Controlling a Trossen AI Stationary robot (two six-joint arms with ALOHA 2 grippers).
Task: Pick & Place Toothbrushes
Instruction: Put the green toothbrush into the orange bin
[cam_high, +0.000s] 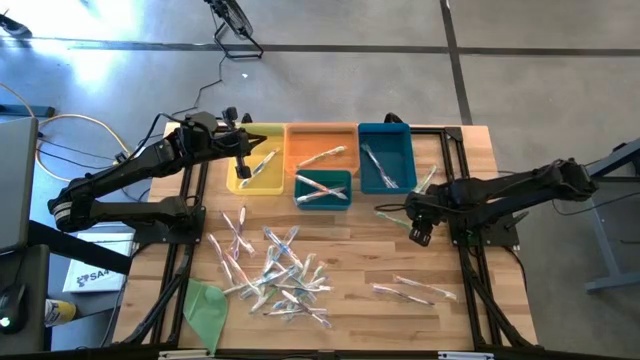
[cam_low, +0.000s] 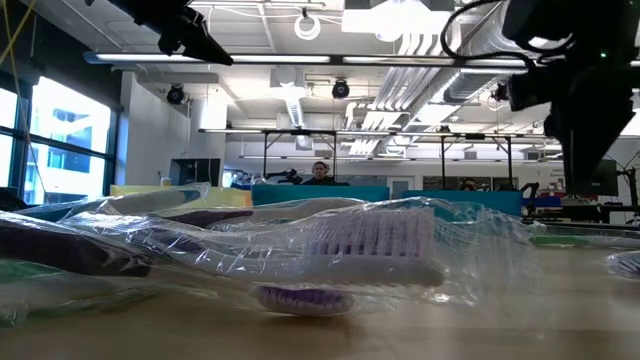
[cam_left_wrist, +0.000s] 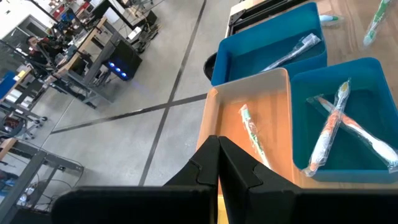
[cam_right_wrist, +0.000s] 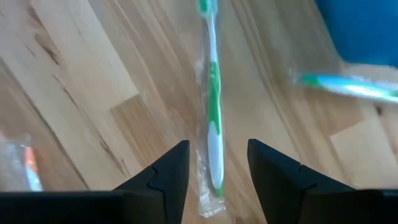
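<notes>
Bins: yellow (cam_high: 256, 172), orange (cam_high: 321, 148), blue (cam_high: 386, 156), small teal (cam_high: 322, 190). Table (cam_high: 480, 260) light wood. Toothbrush (cam_right_wrist: 212, 118) white w/ green stripe. Sheet (cam_high: 206, 306) green.

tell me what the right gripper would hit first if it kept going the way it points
Probably the green-and-white toothbrush lying on the wooden table: it runs straight ahead between the open fingers of the right gripper. How far off it is stays unclear.

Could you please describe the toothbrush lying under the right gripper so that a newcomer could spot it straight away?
Start at the row of bins along the table's far edge and find the blue bin at its right end. Just in front of it, the open right gripper hangs over the bare wood. The green-and-white toothbrush lies there between its fingers, in a clear wrapper, apart from the big pile at the table's middle.
</notes>
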